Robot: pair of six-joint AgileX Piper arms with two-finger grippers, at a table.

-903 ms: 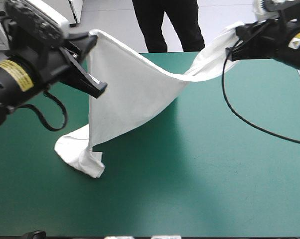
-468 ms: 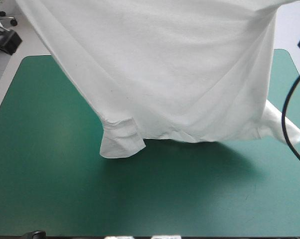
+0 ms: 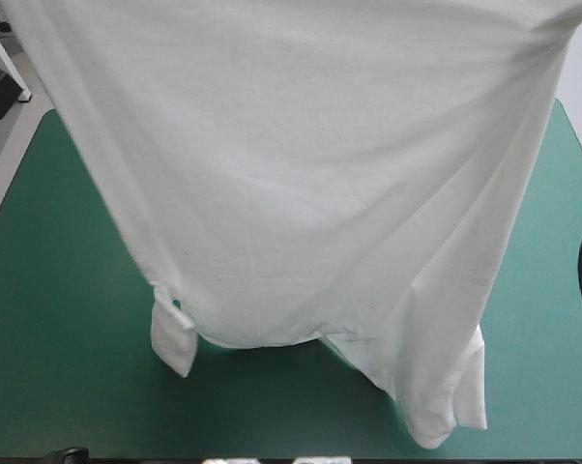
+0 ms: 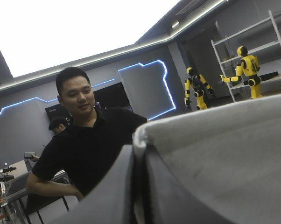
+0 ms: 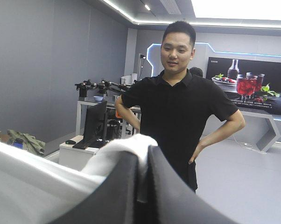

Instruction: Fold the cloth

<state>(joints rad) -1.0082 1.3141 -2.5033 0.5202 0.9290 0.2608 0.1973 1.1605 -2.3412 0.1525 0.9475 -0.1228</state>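
**Item:** T-shirt [image 3: 310,184], white, short-sleeved.
**Position:** held aloft over the teal-green surface [image 3: 49,367], hanging as one broad sheet. The collar end and both sleeves hang lowest; contact with the surface cannot be told.
**Left gripper** [image 4: 139,161]: black fingers all but closed, pinching a top edge of the cloth.
**Right gripper** [image 5: 143,163]: likewise clamped on a bunched corner.
**Change:** earlier the cloth sagged between the arms, one end trailing on the surface; now it is raised and spread.
**Judgement:** the garment looks opened out for laying flat; no fold made yet.
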